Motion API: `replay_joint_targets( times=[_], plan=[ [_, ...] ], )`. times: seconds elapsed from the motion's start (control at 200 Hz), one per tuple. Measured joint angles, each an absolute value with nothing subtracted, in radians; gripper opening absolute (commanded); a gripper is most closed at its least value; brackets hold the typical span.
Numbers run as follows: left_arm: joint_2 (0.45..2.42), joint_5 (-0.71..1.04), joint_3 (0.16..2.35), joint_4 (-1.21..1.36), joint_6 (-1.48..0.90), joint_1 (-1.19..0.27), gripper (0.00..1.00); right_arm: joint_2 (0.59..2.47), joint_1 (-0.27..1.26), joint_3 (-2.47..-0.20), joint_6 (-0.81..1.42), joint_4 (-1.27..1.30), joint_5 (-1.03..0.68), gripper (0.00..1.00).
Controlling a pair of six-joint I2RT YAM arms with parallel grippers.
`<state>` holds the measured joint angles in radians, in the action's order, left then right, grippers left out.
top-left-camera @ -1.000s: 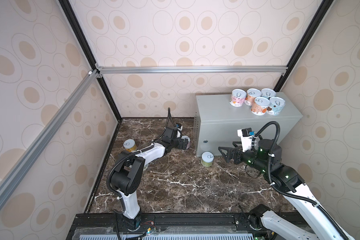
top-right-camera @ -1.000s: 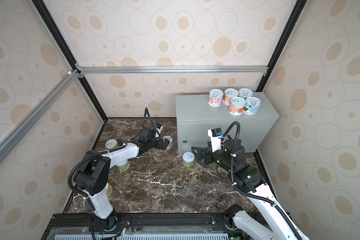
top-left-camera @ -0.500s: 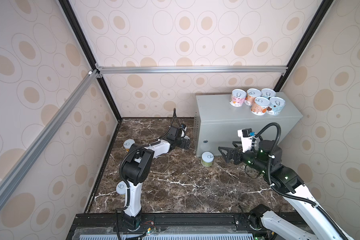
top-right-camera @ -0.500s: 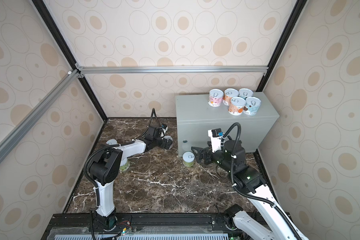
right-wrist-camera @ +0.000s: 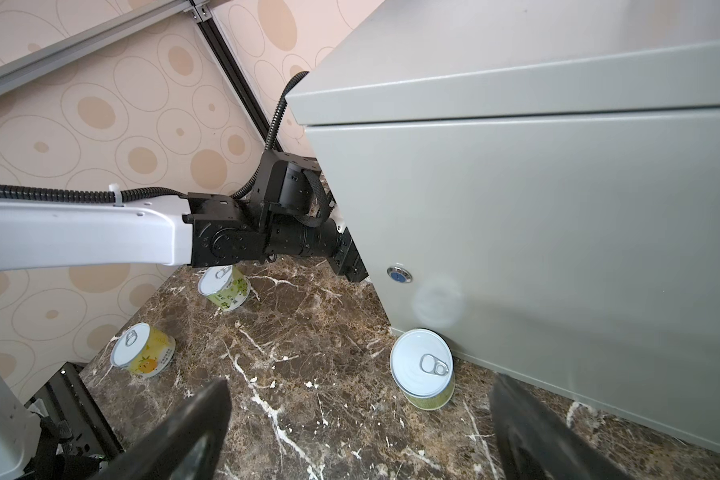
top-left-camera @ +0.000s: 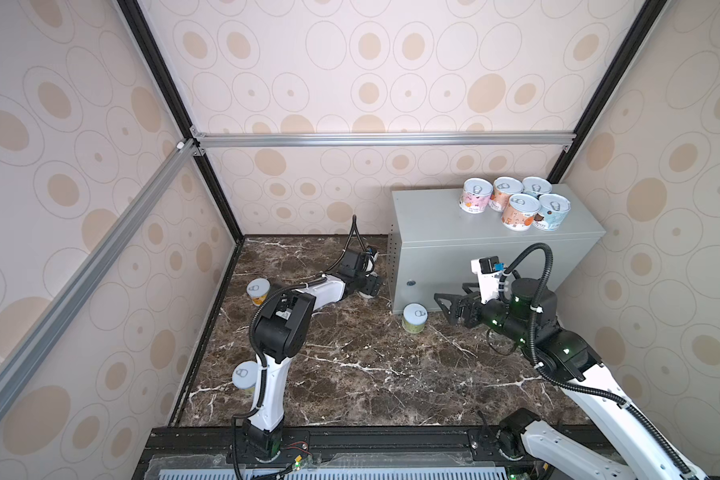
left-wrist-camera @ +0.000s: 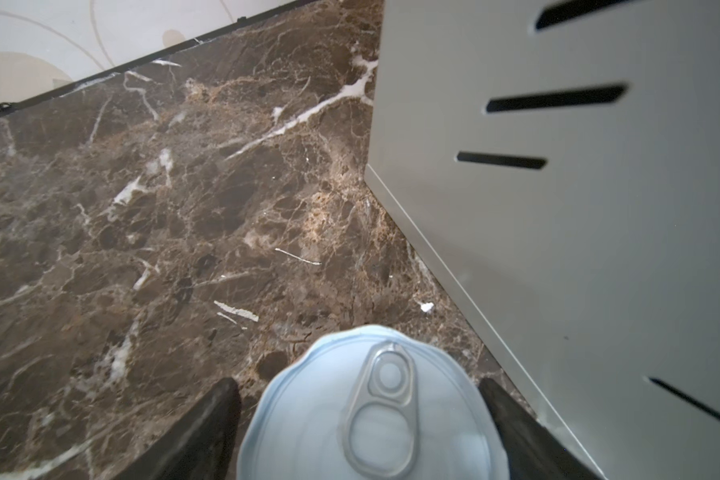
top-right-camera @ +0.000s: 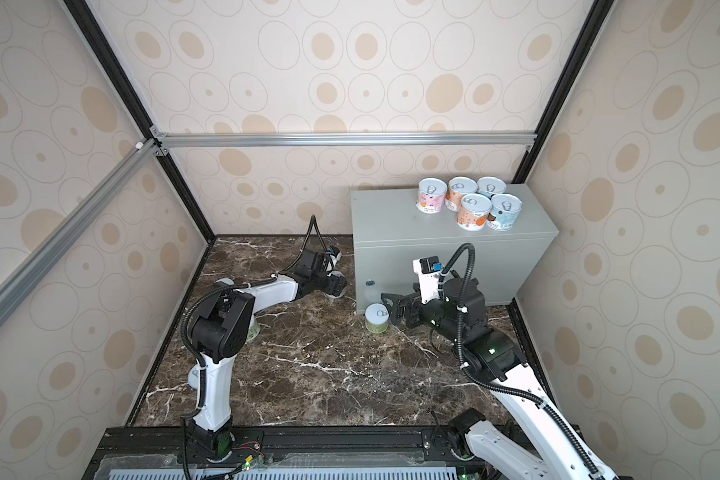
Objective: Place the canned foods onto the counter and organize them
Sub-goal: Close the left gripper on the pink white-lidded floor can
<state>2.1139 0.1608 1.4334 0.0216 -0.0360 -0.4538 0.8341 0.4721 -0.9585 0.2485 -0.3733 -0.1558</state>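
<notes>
Left wrist | left gripper [left-wrist-camera: 355,384] straddles pull-tab tin [left-wrist-camera: 371,419] on marble floor [left-wrist-camera: 163,208] just beside counter [left-wrist-camera: 578,228]; clamped or not, cannot tell | right gripper [right-wrist-camera: 360,381] wide, empty, facing green-label tin [right-wrist-camera: 422,368] | step: pickup | next: squeeze squarely, lift clear of the counter's wall, set beside five tins [top-left-camera: 514,205] on top

Marble-patterned floor [top-left-camera: 350,374], circle-patterned walls [top-left-camera: 350,62], aluminium rail [top-left-camera: 371,139].

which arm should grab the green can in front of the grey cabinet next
Probably right. The right gripper is open and points at the green can nearby; the left gripper straddles a different can.
</notes>
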Motion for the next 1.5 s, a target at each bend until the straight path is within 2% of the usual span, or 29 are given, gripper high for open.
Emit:
replay_joint_targets(
  times=[0.185,0.325,0.49,0.76,1.145,1.5],
  plan=[
    [2.121,0.164,1.434,0.021,-0.033,-0.454,0.81,0.839,0.472,-0.958,0.248,-0.374,-0.154,0.99],
    [2.121,0.162,1.433,0.022,-0.03,-0.453,0.84,0.846,0.472,-0.958,0.248,-0.373,-0.154,0.99],
    [2.121,0.158,1.429,0.022,-0.028,-0.453,0.81,0.847,0.472,-0.958,0.248,-0.373,-0.154,0.99],
    [2.121,0.149,1.399,0.025,-0.028,-0.453,0.83,0.847,0.472,-0.958,0.249,-0.373,-0.154,0.99],
    [2.095,0.124,1.361,0.02,-0.027,-0.453,0.65,0.837,0.472,-0.958,0.249,-0.373,-0.158,0.99],
    [2.016,0.095,1.31,-0.023,-0.03,-0.451,0.63,0.833,0.472,-0.957,0.249,-0.374,-0.158,0.99]
  ],
)
